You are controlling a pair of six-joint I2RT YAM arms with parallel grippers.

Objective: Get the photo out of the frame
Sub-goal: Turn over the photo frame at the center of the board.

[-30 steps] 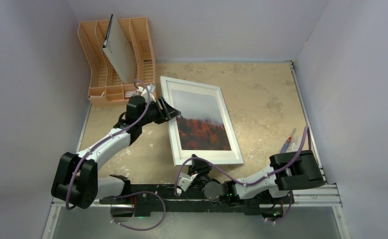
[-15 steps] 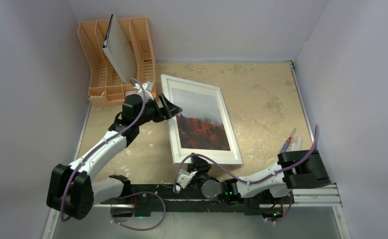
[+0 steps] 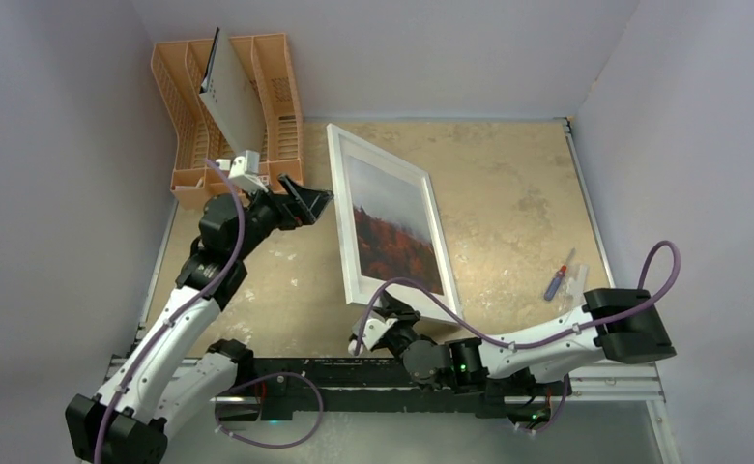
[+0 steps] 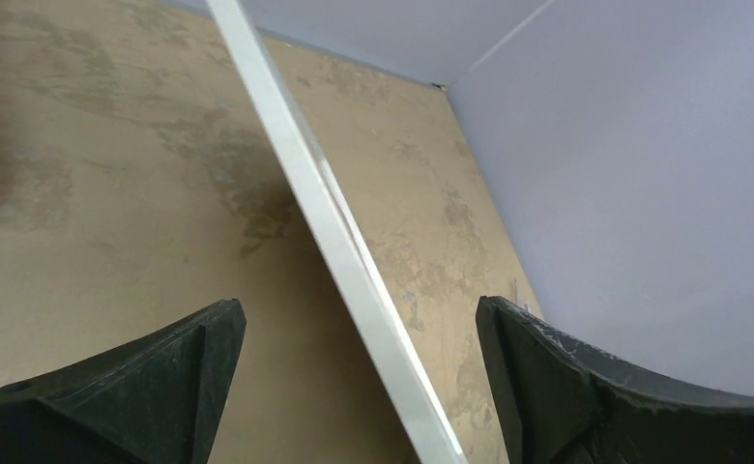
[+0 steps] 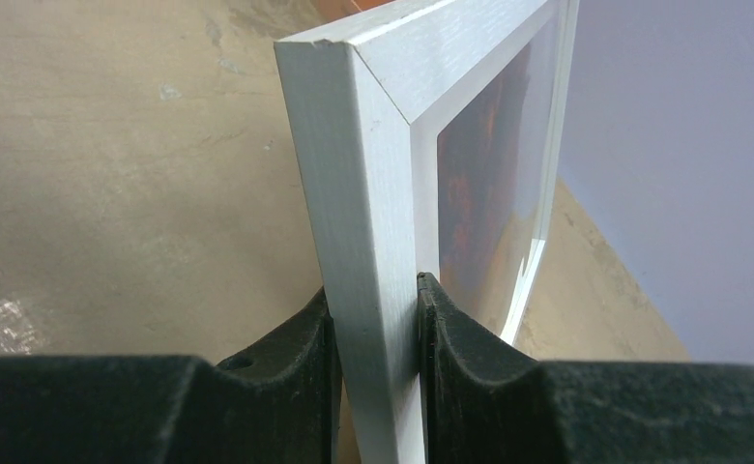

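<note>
The frame (image 3: 346, 217) stands tilted up on one long edge, its long axis running away from the arms. The photo (image 3: 397, 232) sits inside it, facing right. The right gripper (image 5: 373, 309) clamps the frame's near edge. The left gripper (image 3: 310, 196) gapes wide beside the raised edge, apparently not touching. The frame's back is hidden.

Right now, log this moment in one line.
left gripper: open, off frame | right gripper: shut on frame | frame: tilted | photo: inside

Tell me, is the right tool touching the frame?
Touching. The right wrist view shows the right tool with both fingers pressed against the frame's white edge.
</note>
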